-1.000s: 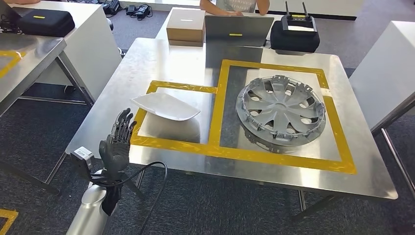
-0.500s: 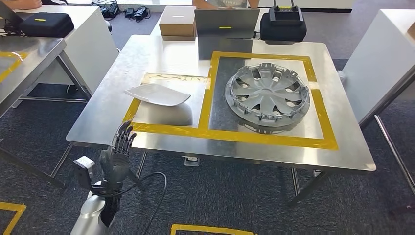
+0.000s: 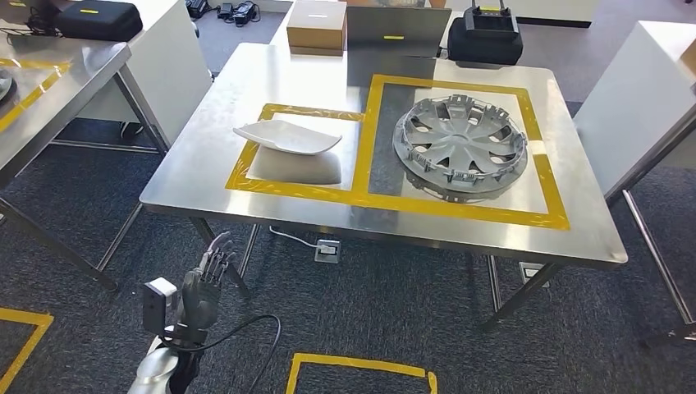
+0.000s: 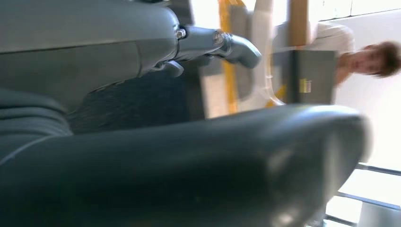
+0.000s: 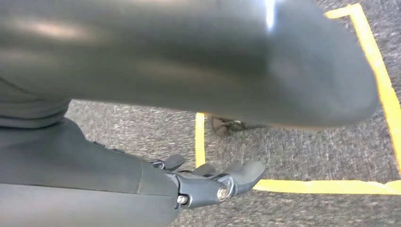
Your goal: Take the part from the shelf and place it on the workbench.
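The white curved part lies on the steel workbench, inside the left yellow-taped rectangle. My left hand hangs in front of and below the bench's near edge, over the carpet, fingers spread and holding nothing. In the left wrist view the same hand is empty, its dark fingers extended toward the bench. My right hand hangs over the grey carpet with its fingers stretched out, nothing in it.
A grey wheel cover lies in the right taped rectangle. A cardboard box, a grey laptop and a black case stand at the bench's far edge. Another steel table is left, a white cabinet right. Yellow floor tape lies ahead.
The whole picture has shifted: the camera has drawn back from the bench. My left hand now shows below the bench's edge, no longer overlapping it. The part lies still.
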Tool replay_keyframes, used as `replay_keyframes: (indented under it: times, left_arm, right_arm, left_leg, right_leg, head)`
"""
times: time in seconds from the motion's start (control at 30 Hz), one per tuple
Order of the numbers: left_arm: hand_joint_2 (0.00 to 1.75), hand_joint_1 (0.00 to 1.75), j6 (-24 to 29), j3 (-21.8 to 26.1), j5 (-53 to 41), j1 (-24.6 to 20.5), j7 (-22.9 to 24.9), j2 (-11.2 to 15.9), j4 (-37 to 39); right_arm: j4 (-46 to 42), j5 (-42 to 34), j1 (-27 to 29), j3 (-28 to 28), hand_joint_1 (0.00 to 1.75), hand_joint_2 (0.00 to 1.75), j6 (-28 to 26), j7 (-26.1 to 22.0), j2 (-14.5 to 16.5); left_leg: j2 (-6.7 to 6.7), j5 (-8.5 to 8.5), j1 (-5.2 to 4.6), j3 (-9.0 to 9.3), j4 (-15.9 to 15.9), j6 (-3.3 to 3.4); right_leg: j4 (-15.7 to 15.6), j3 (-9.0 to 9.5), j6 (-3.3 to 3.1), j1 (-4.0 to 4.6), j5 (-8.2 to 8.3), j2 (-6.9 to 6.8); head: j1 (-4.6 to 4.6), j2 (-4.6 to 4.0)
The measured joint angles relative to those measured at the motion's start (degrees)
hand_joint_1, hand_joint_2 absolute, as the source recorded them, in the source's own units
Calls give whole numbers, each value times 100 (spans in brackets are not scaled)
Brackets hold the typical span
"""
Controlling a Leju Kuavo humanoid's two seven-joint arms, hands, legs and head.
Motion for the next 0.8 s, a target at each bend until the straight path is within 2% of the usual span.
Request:
replay_keyframes:
  times: [0.03, 0.07, 0.1, 0.13, 0.17, 0.23, 0.27, 0.3, 0.37, 0.4, 0.43, 0.47, 0.53, 0.57, 0.6, 0.63, 0.67, 0.7, 0.73, 0.77, 0.8]
  left_arm:
    - [0, 0, 23, 3, -1, 26, -38, 3, 91]
    - [0, 0, 36, 8, -2, 45, -61, 7, 197]
    - [0, 0, 50, 16, -3, 56, -70, 17, 319]
    - [0, 0, 66, 25, -2, 57, -75, 33, 457]
    - [0, 0, 83, 32, 2, 52, -79, 52, 596]
    - [0, 0, 103, 43, 10, 31, -89, 100, 849]
    - [0, 0, 89, 54, 12, 15, -95, 126, 960]
    - [0, 0, 70, 75, 13, -3, -100, 154, 1085]
    - [0, 0, 38, 133, 6, -24, -103, 208, 1362]
    - [0, 0, 53, 162, -17, -36, -103, 240, 1516]
    - [0, 0, 85, 184, -49, -56, -102, 269, 1685]
    - [0, 0, 124, 202, -73, -83, -102, 304, 1873]
    - [0, 0, 220, 223, -98, -131, -102, 368, 2277]
    - [0, 0, 272, 226, -112, -148, -101, 397, 2503]
    - [0, 0, 330, 226, -140, -165, -98, 424, 2732]
    - [0, 0, 394, 225, -183, -187, -83, 445, 2977]
    - [0, 0, 466, 225, -230, -208, -53, 468, 3239]
    - [0, 0, 536, 225, -267, -230, -9, 488, 3470]
    - [0, 0, 607, 225, -303, -252, 50, 505, 3696]
    - [0, 0, 664, 225, -328, -262, 112, 519, 3901]
    - [0, 0, 707, 225, -341, -260, 181, 533, 4081]
  right_arm:
    - [0, -4, 0, 0, 0, 0, 4, -17, -1]
    - [0, -8, 1, 0, 0, 0, 4, -29, -1]
    - [0, -12, 1, 0, 0, 0, 1, -37, -2]
    - [0, -14, 1, 0, 0, 0, -3, -40, -2]
    - [0, -15, -3, 0, 0, 0, -7, -43, -2]
    - [0, -18, -15, 0, 0, 0, -11, -48, -2]
    - [0, -23, -14, 0, 0, 0, -11, -50, -2]
    - [0, -33, -11, 0, 0, 0, -10, -49, -2]
    - [0, -62, 1, 0, 0, 0, -12, -45, -2]
    - [0, -73, 0, 0, 0, 0, -13, -41, -1]
    - [0, -80, -2, 0, 0, 0, -14, -39, 0]
    - [0, -81, -4, 0, 0, 0, -13, -35, 1]
    - [0, -71, -2, -1, 0, 0, -13, -15, 1]
    - [0, -57, -1, -1, 0, 0, -13, 6, 2]
    - [0, -40, -2, -2, 0, 0, -13, 27, 4]
    - [0, -23, -2, -2, 0, 0, -13, 47, 8]
    - [0, -8, -3, -2, 0, 0, -13, 63, 16]
    - [0, 0, -6, -2, 0, 0, -13, 73, 24]
    - [0, 4, -10, -2, 0, 0, -13, 87, 32]
    - [0, 8, -14, -2, 0, 0, -13, 103, 37]
    - [0, 12, -18, -2, 0, 0, -13, 120, 38]
  left_leg:
    - [2, 65, -3, -87, 8, 7]
    - [2, 126, -5, -174, 22, 6]
    - [2, 182, -5, -264, 42, -2]
    - [1, 233, -2, -355, 68, -16]
    - [1, 277, 0, -436, 99, -33]
    - [-1, 360, -9, -566, 158, -90]
    - [-1, 400, -13, -596, 171, -122]
    - [-2, 446, -14, -612, 170, -158]
    - [-6, 513, -1, -622, 153, -227]
    - [-11, 453, 9, -658, 191, -265]
    - [-17, 290, 17, -720, 321, -299]
    - [-22, 33, 29, -812, 566, -332]
    - [-24, -483, 42, -1005, 1274, -386]
    - [-24, -600, 48, -1050, 1581, -405]
    - [-24, -580, 54, -1019, 1737, -417]
    - [-23, -459, 61, -896, 1703, -422]
    - [-23, -305, 69, -670, 1470, -423]
    - [-23, -216, 77, -375, 1087, -420]
    - [-30, -212, 71, -84, 662, -400]
    - [-38, -244, 62, 123, 337, -368]
    - [-49, -298, 48, 228, 141, -328]
  right_leg:
    - [373, -81, 18, -3, -213, 0]
    - [641, -107, 31, -4, -294, 0]
    - [732, -44, 36, -4, -238, 0]
    - [610, 125, 34, -5, -95, 0]
    - [302, 388, 23, -5, 51, 0]
    - [-505, 966, -32, 14, 106, 6]
    - [-786, 1141, -71, 29, 63, 10]
    - [-928, 1210, -114, 49, 19, 14]
    - [-969, 1164, -206, 54, 90, 9]
    - [-975, 1122, -253, 47, 145, 2]
    - [-987, 1072, -298, 35, 209, -9]
    - [-994, 1010, -329, 26, 272, -19]
    - [-987, 862, -350, 28, 388, -26]
    - [-981, 780, -344, 28, 446, -27]
    - [-971, 693, -333, 28, 506, -28]
    - [-959, 606, -318, 26, 563, -28]
    - [-945, 522, -297, 22, 615, -28]
    - [-926, 449, -271, 22, 661, -28]
    - [-908, 395, -238, 24, 701, -29]
    - [-901, 366, -203, 28, 743, -29]
    - [-900, 352, -169, 34, 786, -29]
  head:
    - [8, 0]
    - [12, 0]
    - [16, 0]
    - [20, 0]
    - [23, 0]
    - [24, 0]
    - [24, 0]
    - [27, 0]
    - [35, 0]
    - [36, 0]
    - [27, 0]
    - [21, 0]
    - [2, 0]
    - [0, 0]
    - [-3, 0]
    - [-6, 0]
    - [-10, 0]
    - [-16, 0]
    - [-24, 0]
    - [-27, 0]
    - [-31, 0]
